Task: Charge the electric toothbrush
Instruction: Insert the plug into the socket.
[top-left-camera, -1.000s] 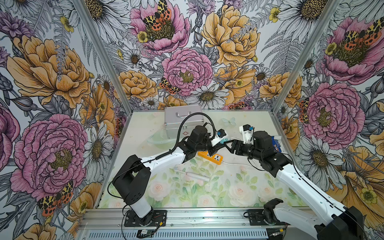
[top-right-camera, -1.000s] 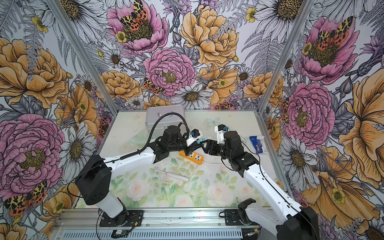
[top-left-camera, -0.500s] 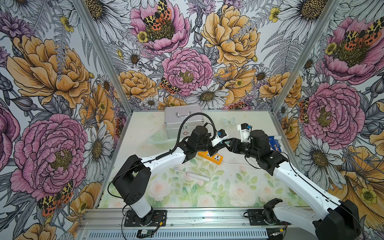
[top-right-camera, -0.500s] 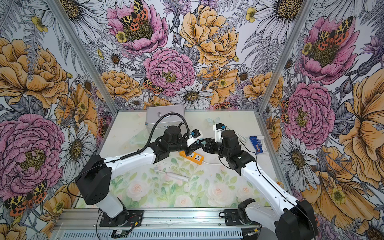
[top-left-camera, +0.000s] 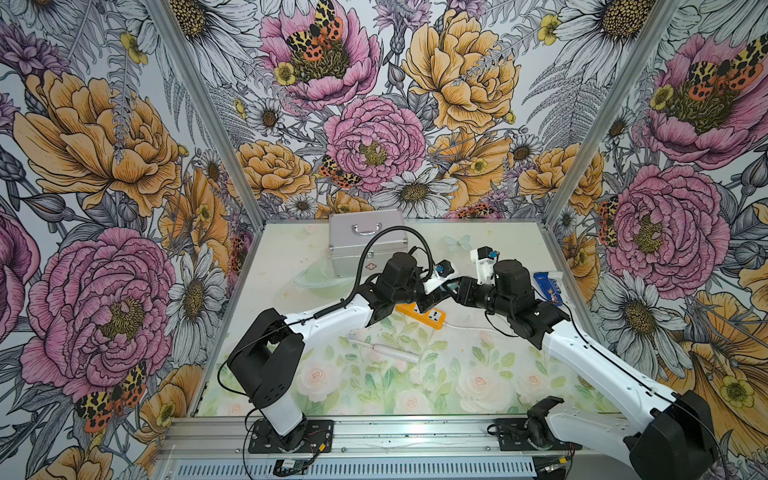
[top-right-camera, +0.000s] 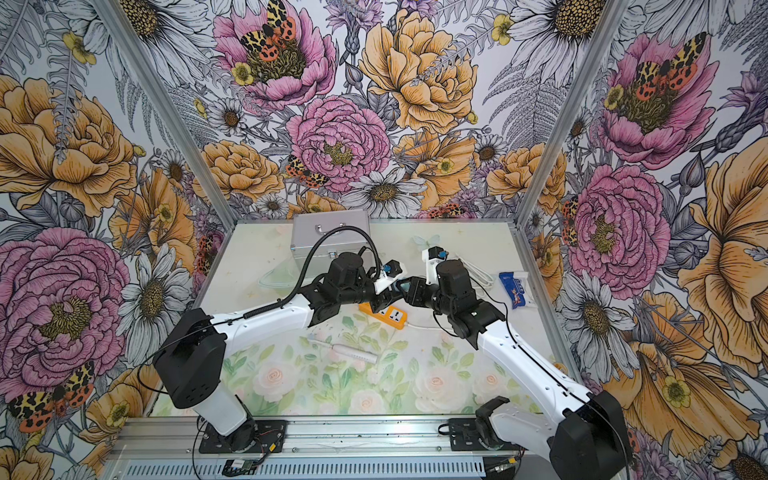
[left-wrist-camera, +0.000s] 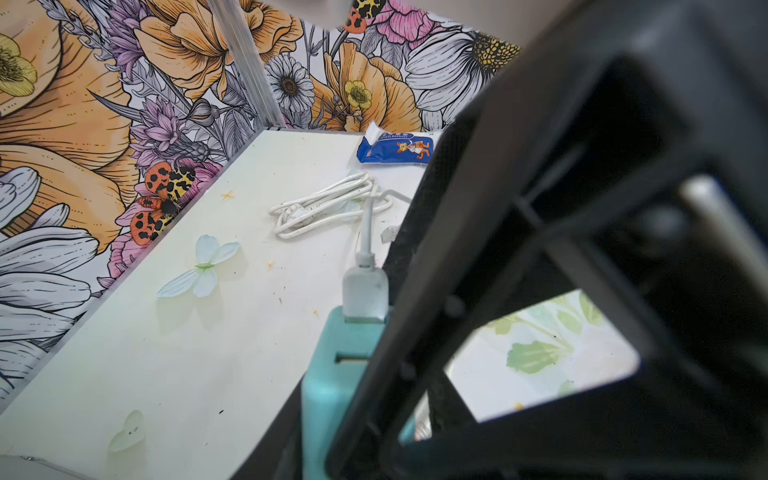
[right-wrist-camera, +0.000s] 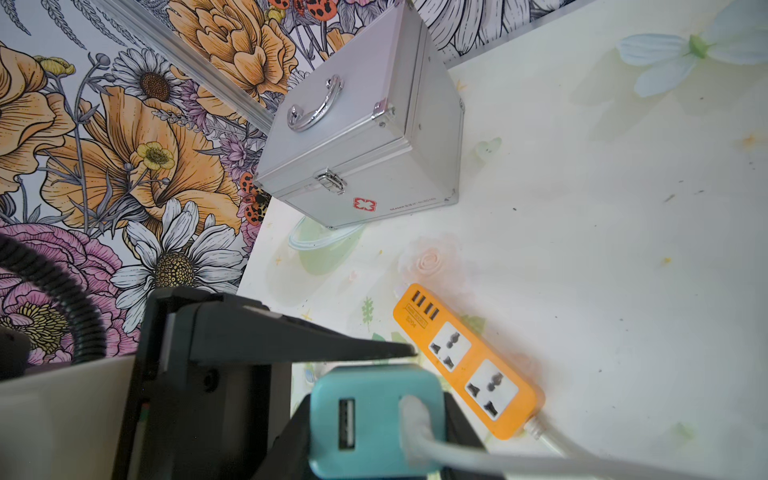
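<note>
While electric toothbrush (top-left-camera: 384, 351) lies left-right, head leftward, right fingers (right-wrist-camera: 297, 432) clamp teal adapter (right-wrist-camera: 374, 386); left fingers (right-wrist-camera: 332, 336), cannot tell

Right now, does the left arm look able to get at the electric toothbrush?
Likely yes. The electric toothbrush lies uncovered on the mat, nothing close around it. But the left gripper is at the teal adapter over the power strip and must pull back first.
</note>
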